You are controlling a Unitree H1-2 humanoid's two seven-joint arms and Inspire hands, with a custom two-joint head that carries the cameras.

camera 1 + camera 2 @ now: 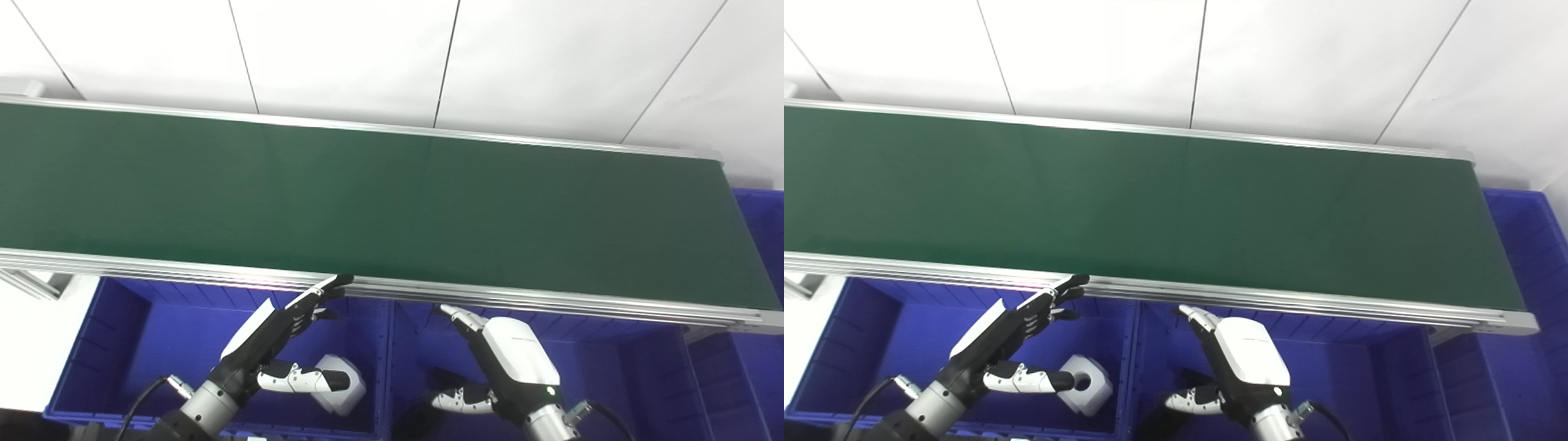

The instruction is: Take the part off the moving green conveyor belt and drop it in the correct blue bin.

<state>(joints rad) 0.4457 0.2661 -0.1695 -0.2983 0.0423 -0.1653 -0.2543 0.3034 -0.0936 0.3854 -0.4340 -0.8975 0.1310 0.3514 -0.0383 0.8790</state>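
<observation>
The green conveyor belt (392,202) runs across the view and carries no part. My left hand (275,334) is open above the left blue bin (110,343), fingers reaching up to the belt's near rail. A white part with a round hole (1084,384) lies in that bin, just past the left thumb and apart from it. My right hand (502,361) is open and empty above the middle blue bin (612,380), fingertips just under the rail.
A third blue bin (762,226) stands past the belt's right end. The belt's aluminium rail (184,266) overhangs the bins' far side. A white wall with panel seams lies behind the belt.
</observation>
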